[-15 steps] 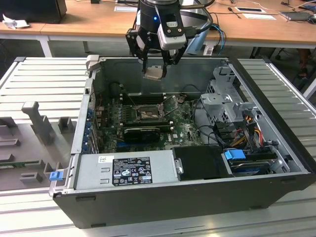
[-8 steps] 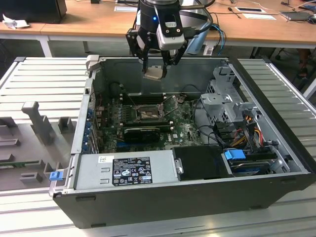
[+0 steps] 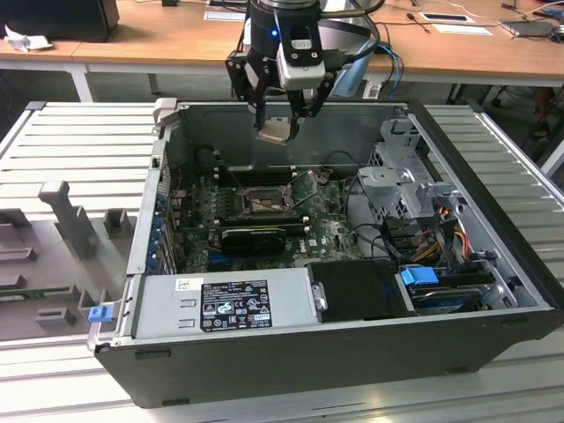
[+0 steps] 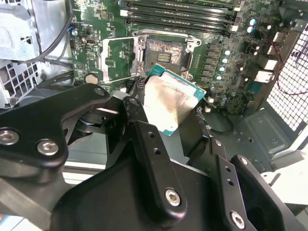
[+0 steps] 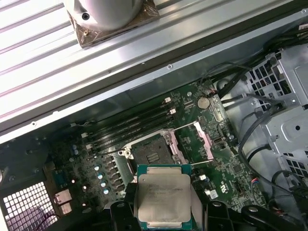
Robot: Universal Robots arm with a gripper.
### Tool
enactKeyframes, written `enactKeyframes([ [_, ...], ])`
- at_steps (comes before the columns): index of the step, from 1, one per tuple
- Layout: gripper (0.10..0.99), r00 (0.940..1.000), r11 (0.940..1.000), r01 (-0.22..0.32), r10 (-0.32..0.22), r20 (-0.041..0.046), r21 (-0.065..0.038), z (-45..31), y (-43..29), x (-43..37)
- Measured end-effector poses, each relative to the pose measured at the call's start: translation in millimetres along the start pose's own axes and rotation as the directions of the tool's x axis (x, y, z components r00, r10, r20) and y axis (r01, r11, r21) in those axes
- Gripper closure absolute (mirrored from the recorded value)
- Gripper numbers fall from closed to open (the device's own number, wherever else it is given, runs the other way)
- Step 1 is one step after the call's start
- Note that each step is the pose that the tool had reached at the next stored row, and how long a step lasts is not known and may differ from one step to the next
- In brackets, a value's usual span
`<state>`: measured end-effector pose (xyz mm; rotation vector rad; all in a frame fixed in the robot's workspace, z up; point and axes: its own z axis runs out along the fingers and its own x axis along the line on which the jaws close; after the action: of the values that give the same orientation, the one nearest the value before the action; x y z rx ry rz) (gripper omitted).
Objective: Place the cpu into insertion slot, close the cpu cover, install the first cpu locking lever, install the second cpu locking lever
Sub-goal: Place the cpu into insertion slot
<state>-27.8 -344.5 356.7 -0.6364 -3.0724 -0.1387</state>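
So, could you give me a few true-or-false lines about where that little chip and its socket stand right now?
1. The gripper holds the cpu over the open case. True.
2. The cpu sits in the insertion slot. False: the slot is empty and the chip is in the gripper.
3. The cpu cover is shut over the slot. False: it stands swung open beside it.
4. A grey power supply box lies inside the case. True.

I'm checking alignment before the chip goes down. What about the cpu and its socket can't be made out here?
1. The cpu: underside faces away in both wrist views; gripped edges hidden by fingers of the tool in the first wrist view.
2. The insertion slot: contacts too small to tell; one side hidden behind the cpu in the second wrist view.
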Motion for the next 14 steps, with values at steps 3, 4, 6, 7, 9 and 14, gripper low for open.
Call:
enactKeyframes([
  [3,0.561,0.9998,0.9998,-0.019,0.019,0.0017,0.000,0.2,0.0,0.0],
  [4,0.561,0.9997,0.9997,-0.024,0.024,0.0022,0.000,0.2,0.0,0.0],
  [6,0.561,0.9993,0.9994,-0.036,0.036,0.0032,0.000,0.2,0.0,0.0],
  [7,0.561,0.9992,0.9992,-0.041,0.041,0.0037,-0.001,0.2,0.0,0.0],
  [9,0.561,0.9987,0.9987,-0.051,0.051,0.0045,-0.001,0.2,0.0,0.0],
  [14,0.561,0.9969,0.9969,-0.079,0.079,0.0070,-0.001,0.4,0.0,0.0],
])
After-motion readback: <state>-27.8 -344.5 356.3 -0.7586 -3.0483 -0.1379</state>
